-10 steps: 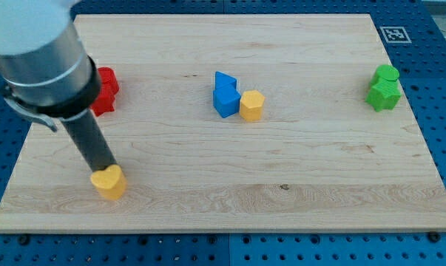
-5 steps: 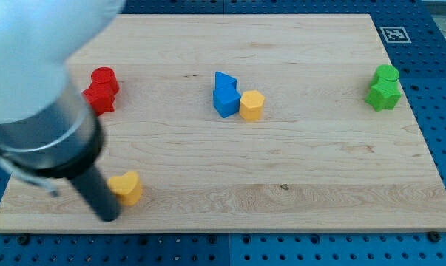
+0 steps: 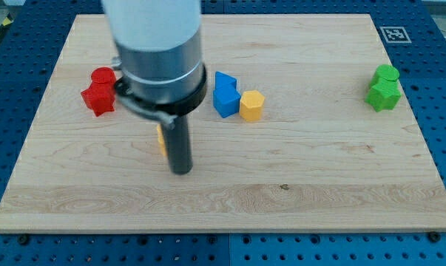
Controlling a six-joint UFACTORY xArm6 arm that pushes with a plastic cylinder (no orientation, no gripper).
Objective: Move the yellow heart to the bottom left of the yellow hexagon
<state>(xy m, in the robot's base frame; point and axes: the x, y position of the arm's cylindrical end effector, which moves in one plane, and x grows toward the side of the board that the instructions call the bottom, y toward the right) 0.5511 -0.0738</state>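
Note:
The yellow heart is mostly hidden behind my rod; only a thin yellow sliver shows at the rod's left side, left of the board's middle. My tip rests on the board just below and right of that sliver. The yellow hexagon stands right of the board's middle, touching the blue blocks on its left. The heart lies to the left of and below the hexagon, well apart from it.
Two red blocks sit together at the view's left. Two green blocks sit together at the view's right edge of the wooden board. A marker tag lies off the board's top right corner.
My rod swept from the board's bottom left toward the middle. The yellow heart moved up and to the right with it and is now mostly hidden behind the rod.

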